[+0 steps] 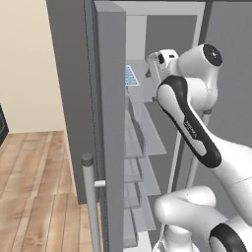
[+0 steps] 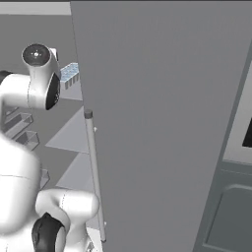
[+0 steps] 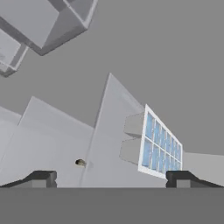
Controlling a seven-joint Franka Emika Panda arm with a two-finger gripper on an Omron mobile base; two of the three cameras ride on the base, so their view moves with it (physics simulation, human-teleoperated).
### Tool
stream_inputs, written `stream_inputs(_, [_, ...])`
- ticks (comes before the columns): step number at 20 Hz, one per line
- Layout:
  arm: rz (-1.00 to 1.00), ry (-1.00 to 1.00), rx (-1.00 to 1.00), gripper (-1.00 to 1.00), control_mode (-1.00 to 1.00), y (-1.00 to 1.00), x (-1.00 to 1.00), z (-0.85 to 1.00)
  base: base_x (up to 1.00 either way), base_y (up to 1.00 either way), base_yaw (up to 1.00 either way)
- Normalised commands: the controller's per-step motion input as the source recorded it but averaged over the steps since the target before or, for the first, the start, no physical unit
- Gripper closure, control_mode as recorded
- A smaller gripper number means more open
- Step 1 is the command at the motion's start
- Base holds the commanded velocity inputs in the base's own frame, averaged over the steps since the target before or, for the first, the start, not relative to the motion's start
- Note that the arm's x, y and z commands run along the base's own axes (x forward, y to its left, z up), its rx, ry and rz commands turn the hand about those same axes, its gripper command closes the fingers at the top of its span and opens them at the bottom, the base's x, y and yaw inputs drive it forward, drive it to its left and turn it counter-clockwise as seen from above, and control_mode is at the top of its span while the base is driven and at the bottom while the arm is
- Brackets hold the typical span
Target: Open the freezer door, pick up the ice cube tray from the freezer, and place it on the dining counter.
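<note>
The ice cube tray (image 3: 160, 145) lies on an upper glass shelf (image 1: 142, 91) inside the freezer (image 1: 170, 37), ahead of the gripper (image 3: 111, 177) and apart from it. In the hand view the tray sits just above and inward of the right-hand fingertip (image 3: 179, 178), off the midline between the two tips, with no contact visible. The jaws stand spread wide and hold nothing; bare shelf shows between them.

The freezer door (image 1: 109, 118) is swung open, its vertical bar handle (image 1: 90, 197) toward the camera in the left base view. That view shows the tray (image 1: 131, 76) near the shelf's door-side edge, with the hand (image 1: 161, 59) level with it and nearer the compartment's opening, and the lower shelves stacked beneath. The right base view shows the tray (image 2: 70, 75) past the arm's upper joint, beside the edge of the plain grey door (image 2: 162, 113) that covers most of the frame. The hand view alone shows a small dark speck (image 3: 80, 163) on the shelf to the left of the tray, and door bins (image 3: 48, 24) up at the left.
</note>
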Motion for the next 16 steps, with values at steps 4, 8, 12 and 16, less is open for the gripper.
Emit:
stream_inputs(4, [0.00, 0.01, 0.00, -1.00, -1.00, 0.00, 0.61, -0.17, 0.00, 0.00, 0.00])
stream_inputs(8, [0.00, 0.04, 0.00, -1.00, -1.00, 0.00, 0.51, -0.09, 0.00, 0.00, 0.00])
stream_inputs(12, [0.00, 0.14, 0.00, -1.00, -1.00, 0.00, 0.42, -0.01, 0.00, 0.00, 0.00])
stream_inputs(16, [0.00, 0.13, 0.00, -1.00, -1.00, 0.03, 0.41, -0.03, 0.00, 0.00, 0.00])
